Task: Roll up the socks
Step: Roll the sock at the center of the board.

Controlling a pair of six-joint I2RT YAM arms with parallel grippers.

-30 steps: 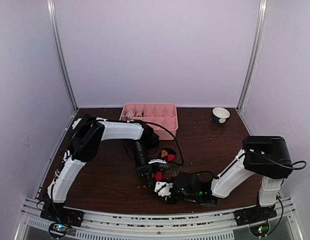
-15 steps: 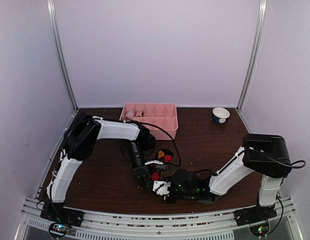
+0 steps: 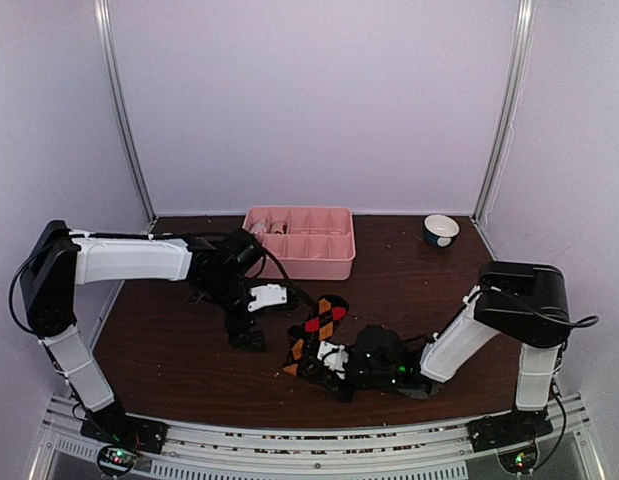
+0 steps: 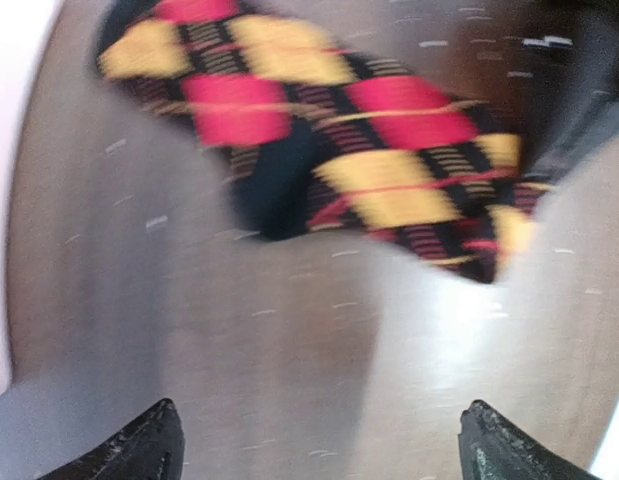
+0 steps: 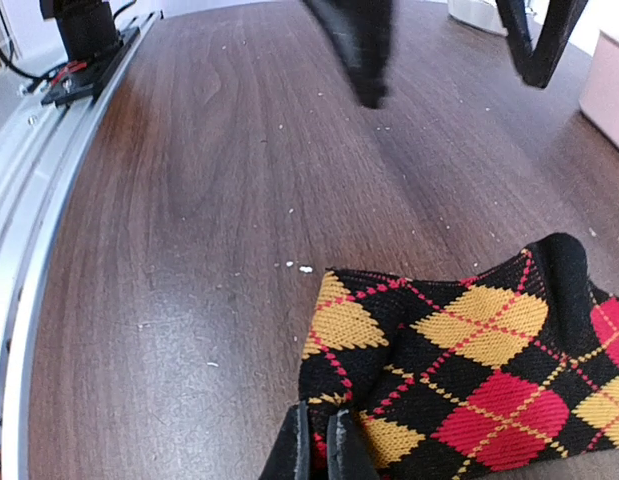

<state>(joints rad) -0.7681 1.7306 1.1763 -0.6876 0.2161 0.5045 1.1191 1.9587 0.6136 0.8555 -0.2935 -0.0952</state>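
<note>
My desk (image 3: 179, 345) is dark brown wood with a long, fine grain, and it is dusted with pale specks (image 5: 305, 268) – the right wrist view shows them scattered across the boards. A grooved metal rail (image 3: 289, 445) runs along the near edge, where my two bases are bolted. Plain pale lilac walls (image 3: 309, 100) close the desk in on three sides, with slim metal uprights (image 3: 124, 110) rising at the back corners.

The argyle sock (image 3: 319, 325) – black with red and orange-yellow diamonds – lies near the front middle of the desk, its length running from the near edge back towards the centre. My right gripper (image 5: 317, 445) is low at the sock's near end, its fingers pressed together on the edge of the fabric. My left gripper (image 4: 319, 455) is spread wide, with nothing between its fingertips but bare wood. It is apart from the sock, on the sock's left side, and in the left wrist view the sock lies beyond the fingertips, blurred.

At the back of the desk a pink tray (image 3: 297, 240) with many compartments stands against the wall. Something pale sits in its back-left compartments, too small for me to make out. Well apart from the tray, in the back right corner, is a small bowl (image 3: 441, 230), white inside and dark outside.
</note>
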